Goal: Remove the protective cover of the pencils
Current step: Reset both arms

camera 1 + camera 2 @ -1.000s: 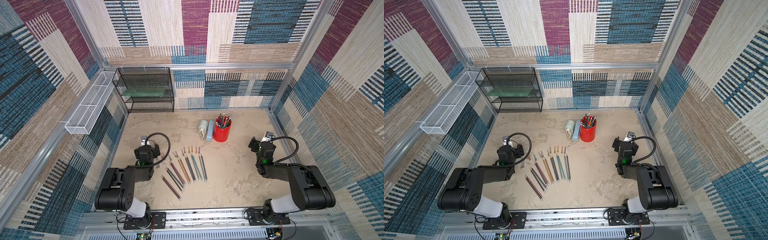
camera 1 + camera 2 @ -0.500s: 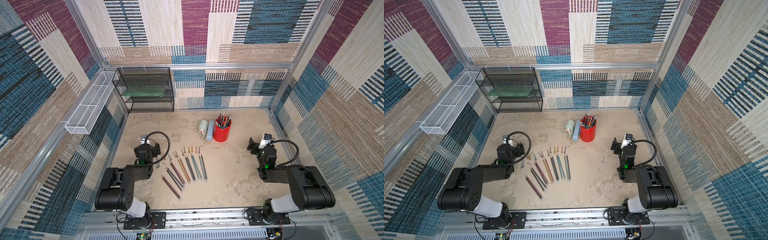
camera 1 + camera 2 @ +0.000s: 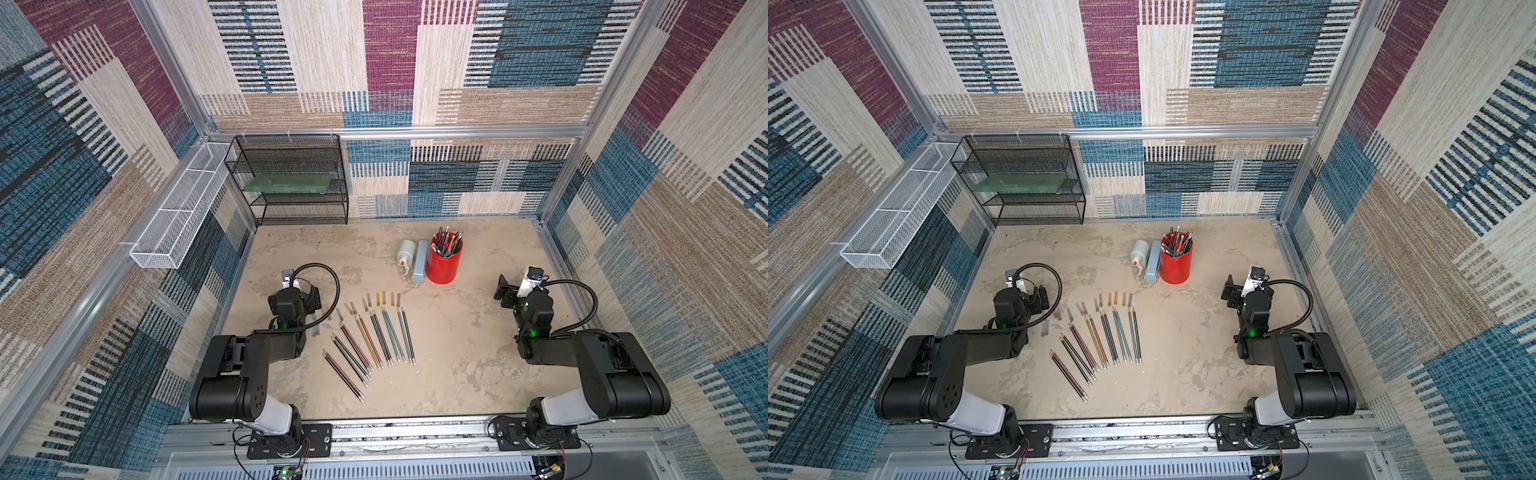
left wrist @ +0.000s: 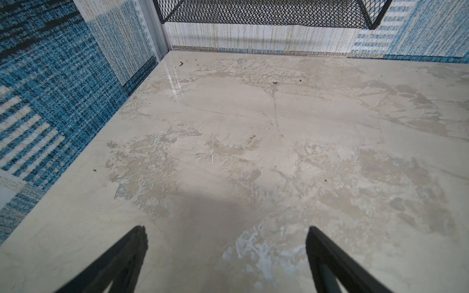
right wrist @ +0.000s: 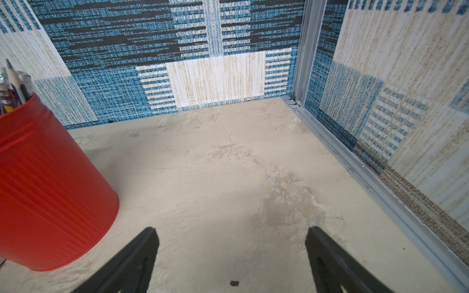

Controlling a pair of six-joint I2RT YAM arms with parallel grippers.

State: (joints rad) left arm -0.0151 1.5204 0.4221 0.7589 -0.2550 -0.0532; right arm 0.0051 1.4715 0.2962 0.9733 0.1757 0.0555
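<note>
pencils [image 3: 381, 338] fanned, axes fwd-back, pale ends near

The space is enclosed on three sides by walls [image 3: 386, 62] clad in woven patchwork panels of maroon, teal, beige and cream, many of them striped. The panels are framed by aluminium posts, and a horizontal rail [image 3: 415, 132] is run across the upper middle of both top views. The counter [image 3: 457, 374] is finished in a mottled beige, stone-like surface, worn to paler patches; a soft sheen is seen on it in the left wrist view. A black mesh shelf rack [image 3: 291, 208] is set against the back wall, left of centre. A white wire basket [image 3: 174, 224] is fixed along the left wall. Even, diffuse light is cast throughout.
</note>
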